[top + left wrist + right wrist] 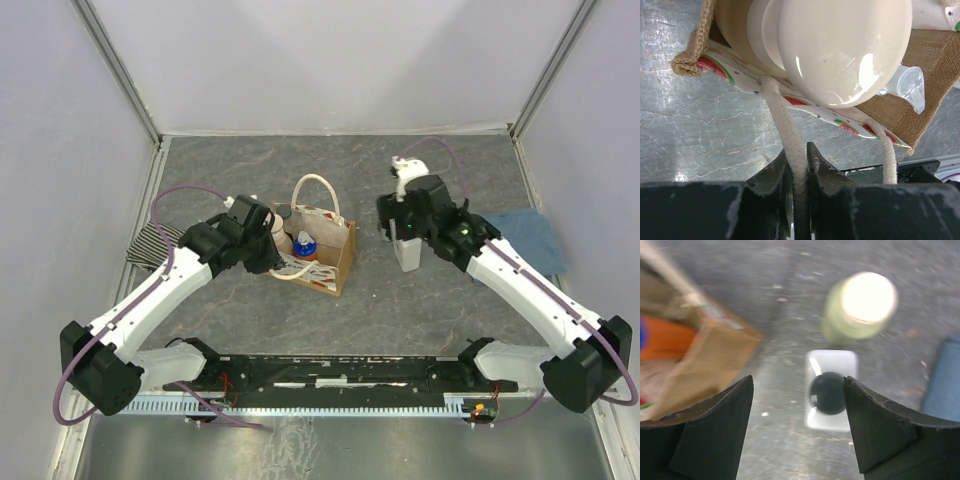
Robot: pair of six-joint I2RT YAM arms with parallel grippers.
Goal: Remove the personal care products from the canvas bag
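The canvas bag (335, 262) stands left of centre, mouth up, with a blue-and-orange bottle (305, 245) inside. My left gripper (273, 250) is at its left side, shut on a cream rope handle (792, 140). In the left wrist view the bag's printed panel (805, 104) is tilted, with a large cream rounded bottle end (840, 50) and a clear pump spout (910, 87) inside. My right gripper (402, 230) is open above a white bottle with black cap (827, 392) standing on the table; the cap is by the right finger. A pale yellow-green bottle (860, 307) stands just beyond it.
A folded blue cloth (520, 238) lies right of the right arm and shows in the right wrist view (945, 375). A striped cloth (150, 245) lies at the left wall. The bag's corner (700, 365) is left of my right gripper (797, 385). Walls enclose three sides.
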